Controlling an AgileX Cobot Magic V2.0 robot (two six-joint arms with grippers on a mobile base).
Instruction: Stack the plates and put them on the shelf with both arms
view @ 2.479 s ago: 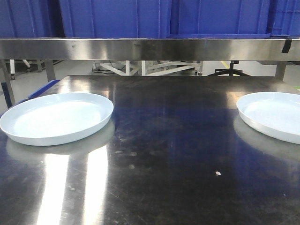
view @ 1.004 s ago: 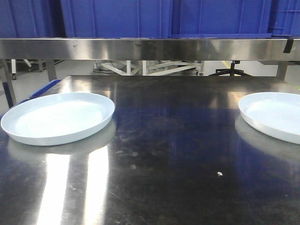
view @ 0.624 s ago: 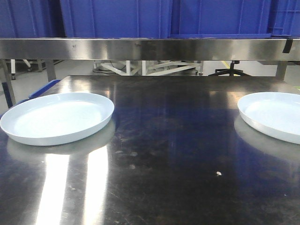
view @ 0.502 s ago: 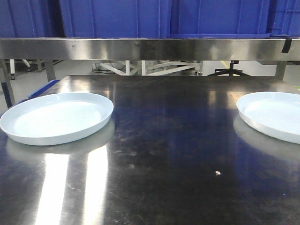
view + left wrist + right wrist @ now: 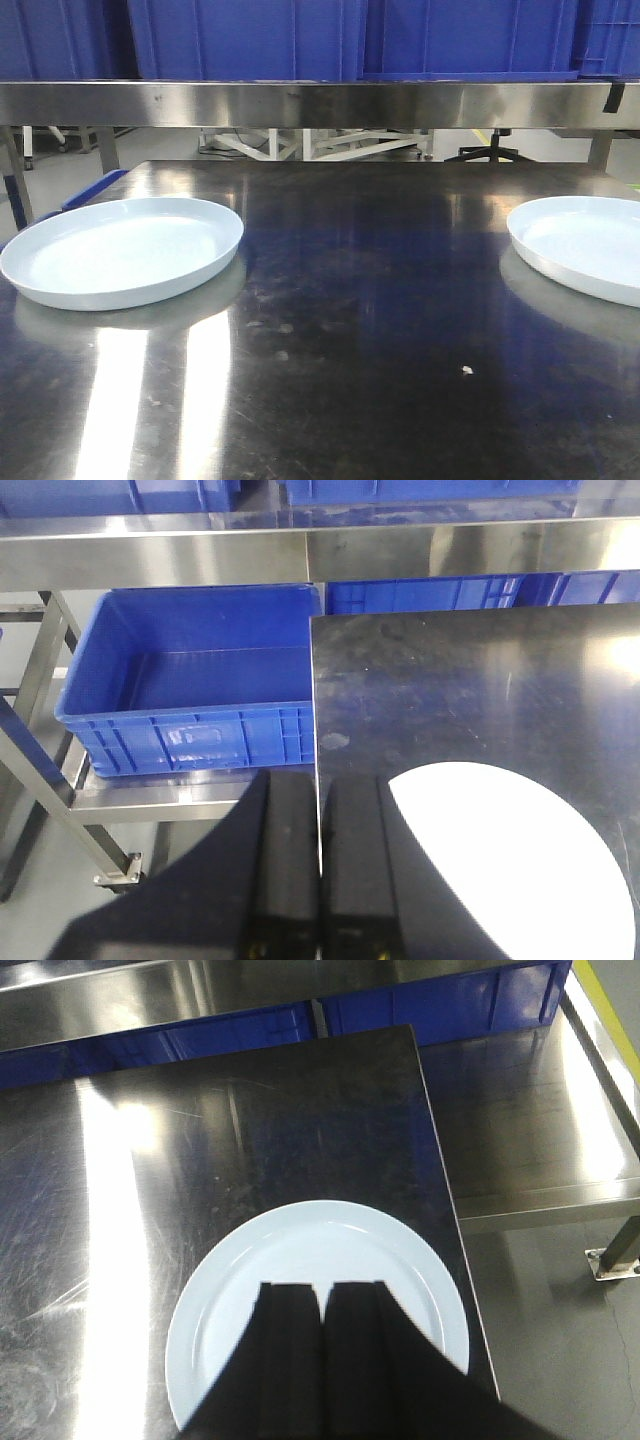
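Note:
Two pale bluish-white plates lie apart on the dark steel table (image 5: 370,300). One plate (image 5: 120,250) is at the left, the other plate (image 5: 585,245) at the right edge of the front view. My left gripper (image 5: 320,778) is shut and empty. It hovers over the table's left edge, with the left plate (image 5: 510,870) just to its right. My right gripper (image 5: 322,1286) is shut and empty, hanging short of the right plate (image 5: 300,1245). The steel shelf (image 5: 320,104) runs across above the table's far side. Neither arm shows in the front view.
Blue bins (image 5: 350,38) stand on the shelf. An open blue crate (image 5: 190,690) sits on a low rack left of the table. A lower steel ledge (image 5: 540,1130) lies beyond the table's right edge, close to the right plate.
The front view sways by a few pixels. Both plates stay where they were.

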